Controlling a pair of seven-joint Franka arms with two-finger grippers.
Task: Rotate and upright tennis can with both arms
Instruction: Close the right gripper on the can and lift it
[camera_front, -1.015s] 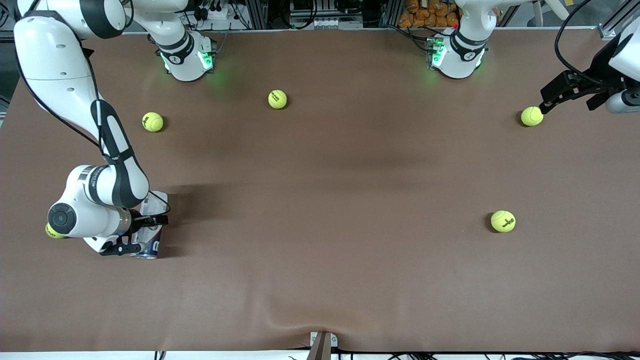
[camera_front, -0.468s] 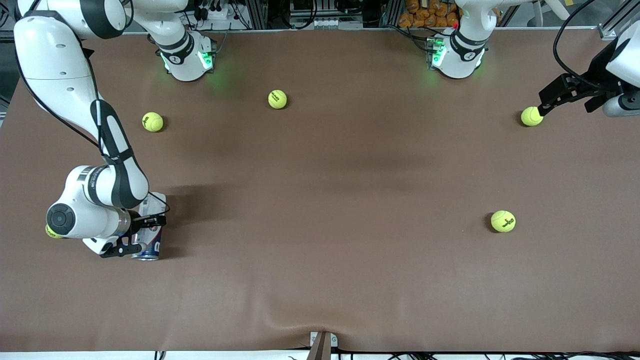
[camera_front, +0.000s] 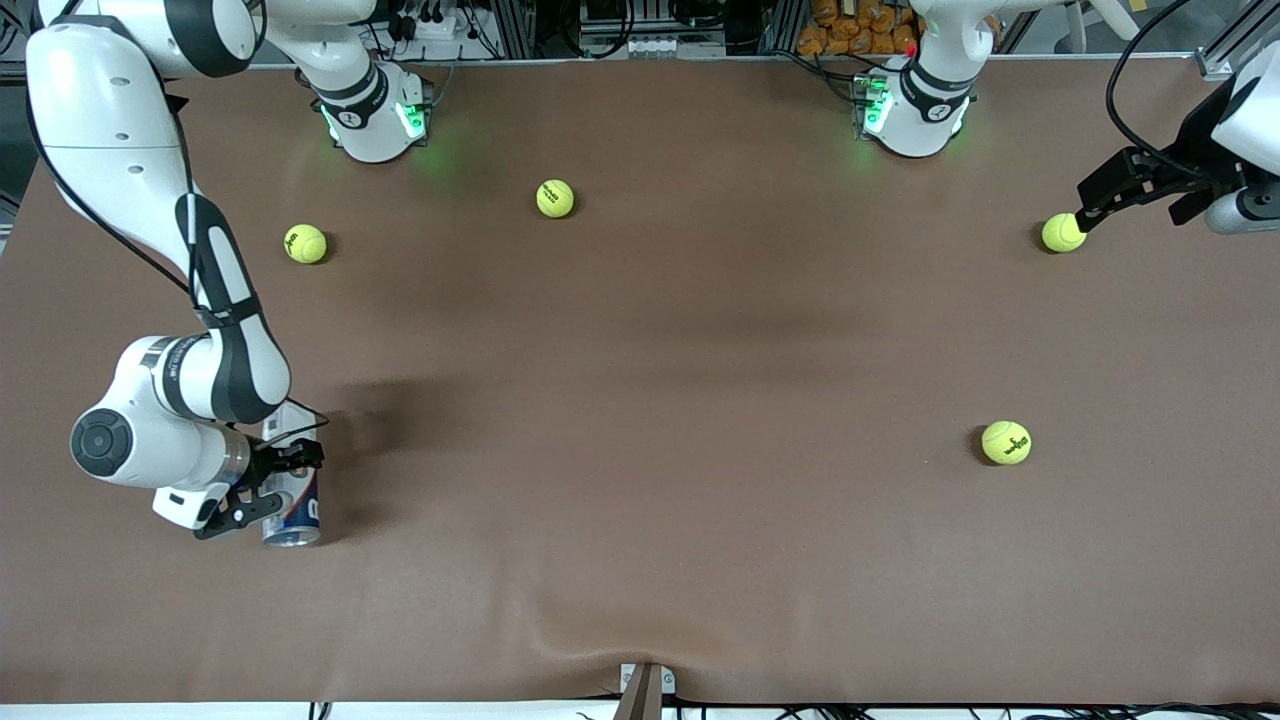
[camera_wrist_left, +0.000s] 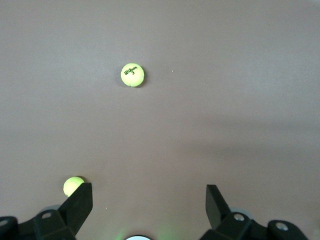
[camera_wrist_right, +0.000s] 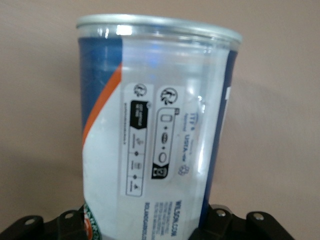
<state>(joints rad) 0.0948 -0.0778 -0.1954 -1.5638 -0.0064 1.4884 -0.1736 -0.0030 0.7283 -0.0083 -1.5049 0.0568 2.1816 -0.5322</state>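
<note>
The tennis can (camera_front: 296, 505) is a clear cylinder with a white and navy label. It lies tilted at the right arm's end of the table, its silver rim toward the front camera. My right gripper (camera_front: 272, 487) is shut on the can's body. In the right wrist view the can (camera_wrist_right: 155, 130) fills the frame, the rim away from the gripper (camera_wrist_right: 150, 225), with black fingers (camera_wrist_right: 220, 222) on both sides of it. My left gripper (camera_front: 1087, 205) is open and empty, high above a tennis ball (camera_front: 1063, 232) at the left arm's end. Its jaws stand wide apart in the left wrist view (camera_wrist_left: 149, 200).
Three more tennis balls lie on the brown table (camera_front: 640, 420): one (camera_front: 305, 243) and another (camera_front: 555, 198) near the right arm's base, and one (camera_front: 1006, 442) nearer the front camera. The left wrist view shows two balls (camera_wrist_left: 132, 75) (camera_wrist_left: 73, 186).
My right gripper has carried the can toward the front camera. The ball that showed by its elbow is now hidden. The left gripper has hardly moved.
</note>
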